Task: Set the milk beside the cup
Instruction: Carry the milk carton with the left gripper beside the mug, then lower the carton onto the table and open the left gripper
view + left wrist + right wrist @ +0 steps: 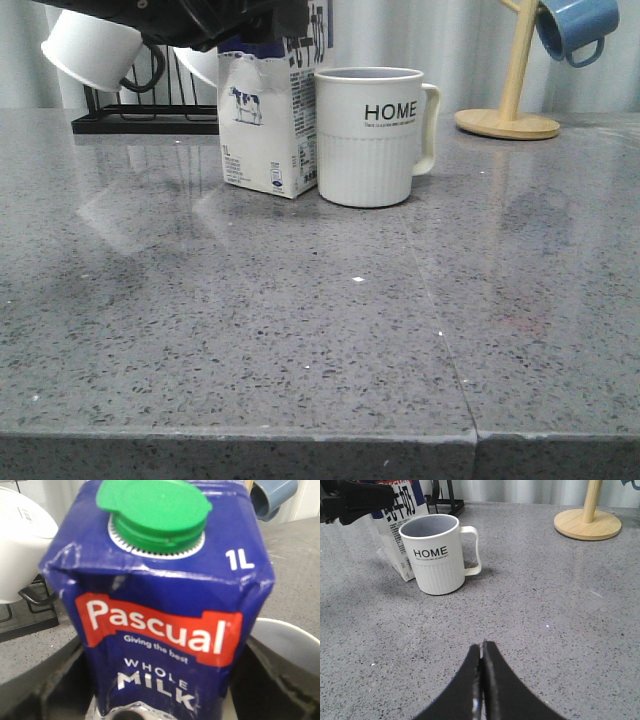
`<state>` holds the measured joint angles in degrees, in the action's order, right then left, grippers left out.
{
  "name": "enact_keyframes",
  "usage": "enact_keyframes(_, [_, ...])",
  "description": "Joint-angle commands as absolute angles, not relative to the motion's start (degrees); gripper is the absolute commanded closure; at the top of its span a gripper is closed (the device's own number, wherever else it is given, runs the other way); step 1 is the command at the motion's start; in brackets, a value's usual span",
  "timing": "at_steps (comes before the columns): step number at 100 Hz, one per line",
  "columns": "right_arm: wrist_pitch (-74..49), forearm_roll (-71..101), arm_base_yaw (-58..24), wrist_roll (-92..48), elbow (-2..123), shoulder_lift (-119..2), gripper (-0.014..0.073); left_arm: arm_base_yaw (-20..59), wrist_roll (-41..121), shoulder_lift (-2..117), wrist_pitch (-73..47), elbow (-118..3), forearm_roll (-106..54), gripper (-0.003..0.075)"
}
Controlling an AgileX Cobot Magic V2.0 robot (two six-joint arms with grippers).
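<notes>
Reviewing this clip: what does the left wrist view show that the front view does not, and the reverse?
Only the left wrist view shows the milk's green cap, the red Pascual banner and the "WHOLE MILK" wording, seen close, with the left gripper's dark fingers on either side of the carton.

Only the front view shows the cow picture, the carton's base on the table, the cup's "HOME" lettering and handle, and the wooden stand.

Both show the carton beside the cup's rim, the blue mug, and a white mug on the black rack.
</notes>
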<state>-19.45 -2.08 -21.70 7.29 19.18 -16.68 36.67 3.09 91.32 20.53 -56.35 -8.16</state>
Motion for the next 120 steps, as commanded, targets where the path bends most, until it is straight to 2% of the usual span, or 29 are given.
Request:
enact_keyframes(1, [-15.4,-2.7,-21.7,7.0,20.5,-17.0,0.0661,37.2,2.6,89.3,23.6,-58.2,-8.6,0.0328])
enact_keyframes(15, [-15.4,-2.7,-21.7,7.0,20.5,-17.0,0.0661,37.2,2.6,89.3,23.7,-58.2,-10.8,0.0154])
enact_keyframes(23, [-15.4,-2.7,-21.7,7.0,20.5,-17.0,0.0661,37.2,2.6,89.2,23.7,-58.2,-11.7,0.0097])
enact_keyframes(53, [-15.4,-2.7,-21.7,7.0,20.5,-17.0,0.0661,37.2,3.0,86.6,22.1,-57.3,-11.6,0.0093])
enact_keyframes(80, [-15.4,-2.7,-21.7,7.0,20.5,-17.0,0.0661,37.2,3.0,78.9,21.2,-51.2,-11.4,0.0112])
enact_keyframes(87, [-15.4,-2.7,-21.7,7.0,20.5,-17.0,0.0661,37.0,3.0,76.0,21.2,-49.2,-11.4,0.0171])
enact_keyframes(94, [-15.4,-2.7,-21.7,7.0,20.5,-17.0,0.0661,35.9,3.0,73.0,20.5,-47.4,-11.4,0.0281])
enact_keyframes(111, [-15.4,-2.7,-21.7,7.0,20.5,-17.0,0.0661,30.2,3.1,65.7,14.4,-43.7,-11.4,0.065])
enact_keyframes(116, [-15.4,-2.7,-21.7,7.0,20.5,-17.0,0.0661,28.1,3.1,63.8,12.6,-42.9,-10.6,0.0738])
enact_keyframes(120, [-15.4,-2.7,-21.7,7.0,20.5,-17.0,0.0661,26.5,3.1,62.1,11.0,-42.2,-9.3,0.074])
